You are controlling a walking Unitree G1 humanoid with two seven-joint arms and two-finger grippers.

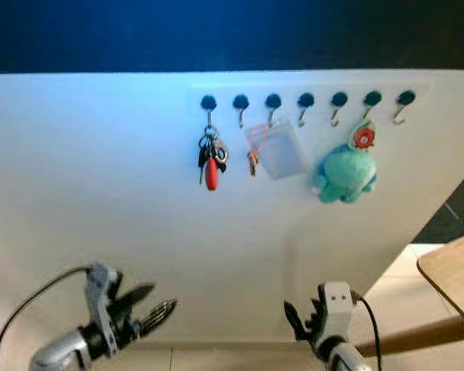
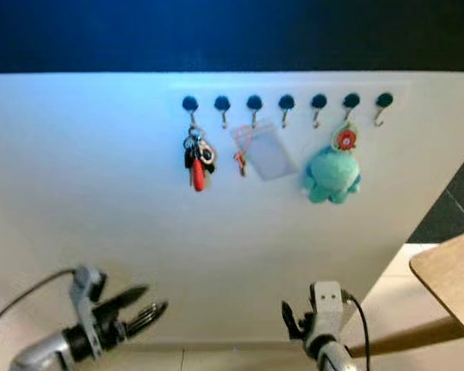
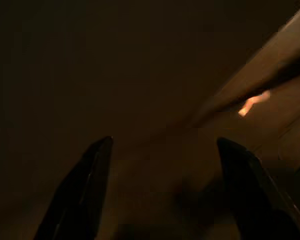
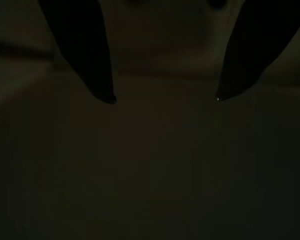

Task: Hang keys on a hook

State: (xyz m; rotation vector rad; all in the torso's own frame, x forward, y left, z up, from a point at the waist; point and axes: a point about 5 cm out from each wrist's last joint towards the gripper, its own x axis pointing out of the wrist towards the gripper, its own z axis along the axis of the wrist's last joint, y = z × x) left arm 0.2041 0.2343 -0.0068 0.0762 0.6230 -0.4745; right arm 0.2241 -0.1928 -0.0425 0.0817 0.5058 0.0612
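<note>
A bunch of keys with a red fob hangs from the leftmost hook of a row of several dark-capped hooks on the white wall panel. My left gripper is low at the bottom left, well below the keys, open with nothing between its fingers. My right gripper is low at the bottom centre, also far below the hooks; in the right wrist view its two black fingers stand apart and hold nothing.
A clear card holder on an orange lanyard hangs from the middle hooks. A teal plush toy hangs further right. The rightmost hook is bare. A wooden table edge juts in at lower right over a tiled floor.
</note>
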